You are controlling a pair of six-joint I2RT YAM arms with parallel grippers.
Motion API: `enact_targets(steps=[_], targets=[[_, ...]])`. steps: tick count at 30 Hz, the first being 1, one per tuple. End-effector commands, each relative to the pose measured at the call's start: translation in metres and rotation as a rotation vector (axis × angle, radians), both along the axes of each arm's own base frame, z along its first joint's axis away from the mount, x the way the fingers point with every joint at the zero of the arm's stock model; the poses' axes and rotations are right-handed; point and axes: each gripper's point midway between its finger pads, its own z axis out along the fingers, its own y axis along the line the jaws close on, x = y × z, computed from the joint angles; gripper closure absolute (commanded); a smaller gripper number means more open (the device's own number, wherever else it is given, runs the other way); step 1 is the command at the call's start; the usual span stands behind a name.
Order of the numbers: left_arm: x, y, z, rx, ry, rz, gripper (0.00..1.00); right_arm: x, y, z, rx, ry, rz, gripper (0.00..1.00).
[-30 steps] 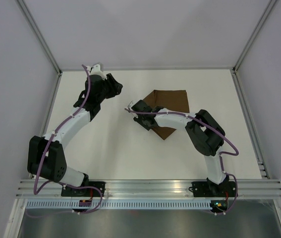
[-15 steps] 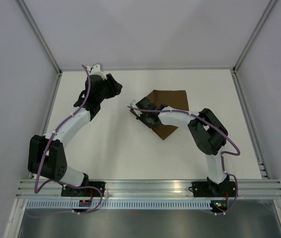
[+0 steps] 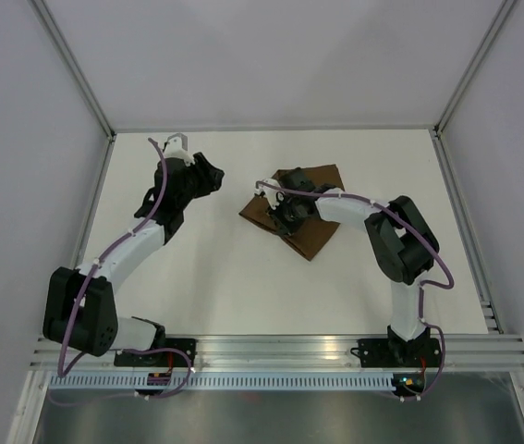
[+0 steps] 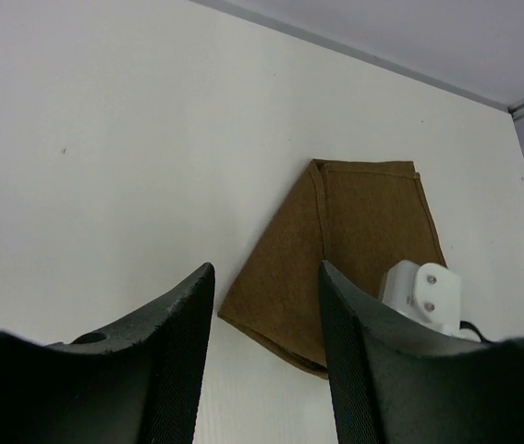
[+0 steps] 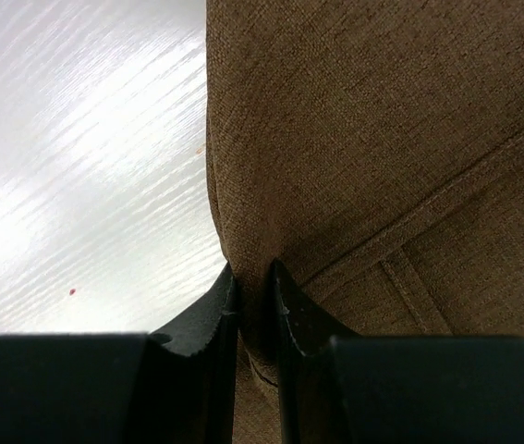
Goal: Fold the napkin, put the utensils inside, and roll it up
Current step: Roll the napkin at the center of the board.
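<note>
Plain matte brown napkin (image 3: pixel 315 240) with fine woven texture, white table (image 3: pixel 225 277) with faint grain streaks, white-and-black left arm (image 3: pixel 137 240) and right arm (image 3: pixel 400 242), purple cables (image 3: pixel 162 190), black left gripper (image 4: pixel 266 276), pale grey walls (image 3: pixel 243 55), silver rail (image 3: pixel 280 347)

Bright even light, table (image 5: pixel 58 139) glare; right end effector (image 5: pixel 254 273) perhaps blurred.

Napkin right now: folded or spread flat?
Folded. The napkin shows one layer doubled over another, with hemmed edges overlapping, and the right gripper pinches a ridge of cloth.
</note>
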Motion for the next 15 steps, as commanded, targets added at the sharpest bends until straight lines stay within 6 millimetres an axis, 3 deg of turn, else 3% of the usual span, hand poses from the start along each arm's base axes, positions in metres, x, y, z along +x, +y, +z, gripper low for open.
enact_targets(steps=[1, 8, 11, 12, 13, 14, 15], targets=[[-0.007, 0.008, 0.023, 0.002, -0.126, 0.019, 0.45, -0.044, -0.009, -0.014, 0.048, 0.194, 0.111, 0.99], [-0.029, 0.004, 0.046, 0.079, -0.329, -0.012, 0.46, -0.064, -0.021, -0.017, 0.084, 0.34, 0.194, 1.0], [-0.039, -0.008, 0.064, 0.164, -0.463, -0.065, 0.48, -0.068, -0.027, -0.02, 0.097, 0.401, 0.209, 1.0], [-0.046, -0.015, 0.061, 0.225, -0.495, -0.093, 0.49, -0.066, -0.027, -0.018, 0.104, 0.408, 0.213, 0.99], [-0.051, -0.014, 0.081, 0.225, -0.579, -0.074, 0.49, -0.066, -0.03, -0.022, 0.105, 0.433, 0.207, 1.0], [-0.056, -0.016, 0.087, 0.232, -0.626, -0.075, 0.49, -0.071, -0.031, -0.023, 0.109, 0.461, 0.22, 0.99], [-0.064, -0.016, 0.08, 0.24, -0.646, -0.083, 0.49, -0.069, -0.031, -0.022, 0.114, 0.469, 0.221, 1.0]])
